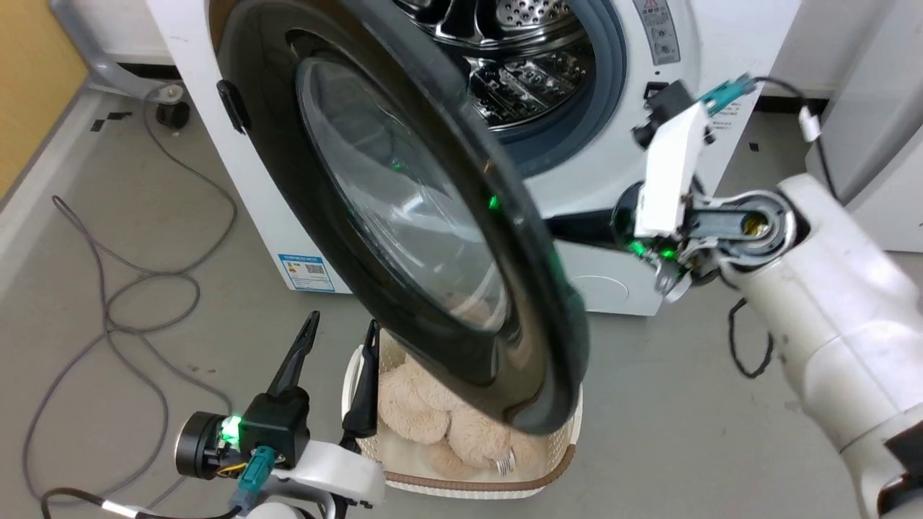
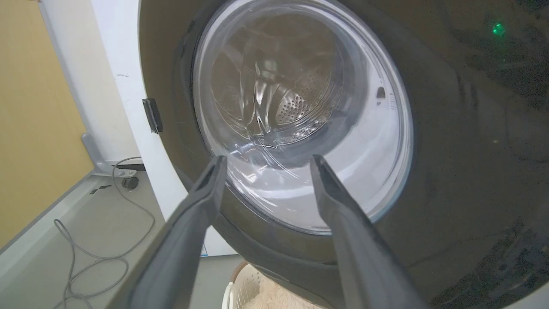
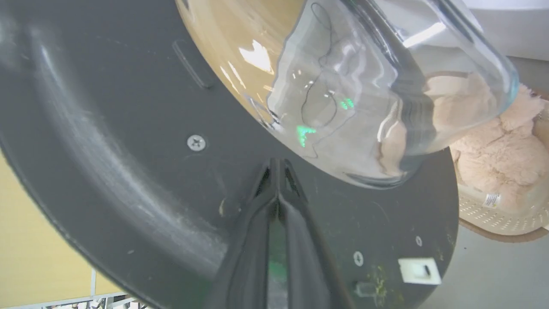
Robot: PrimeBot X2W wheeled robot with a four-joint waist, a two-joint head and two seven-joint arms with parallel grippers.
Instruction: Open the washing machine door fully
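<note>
The washing machine door [image 1: 404, 216], a glossy black disc with a clear glass bowl, stands partly swung out from the white washing machine [image 1: 252, 180], and the steel drum [image 1: 519, 65] is exposed. In the right wrist view my right gripper [image 3: 278, 161] is shut, its tips against the door's grey inner face [image 3: 128, 128] just below the glass bowl [image 3: 364, 86]. The door's edge hides those fingers in the head view. My left gripper [image 1: 344, 322] is open low in front of the door, holding nothing. The left wrist view has the left gripper [image 2: 268, 159] facing the door's outer glass [image 2: 300, 107].
A white perforated basket [image 1: 461, 490] with a beige plush toy [image 1: 433, 418] sits on the floor under the door's lower edge. Grey cables [image 1: 144, 288] loop over the floor at left. A white appliance [image 1: 880, 108] stands at right, and a yellow wall [image 1: 29, 72] at far left.
</note>
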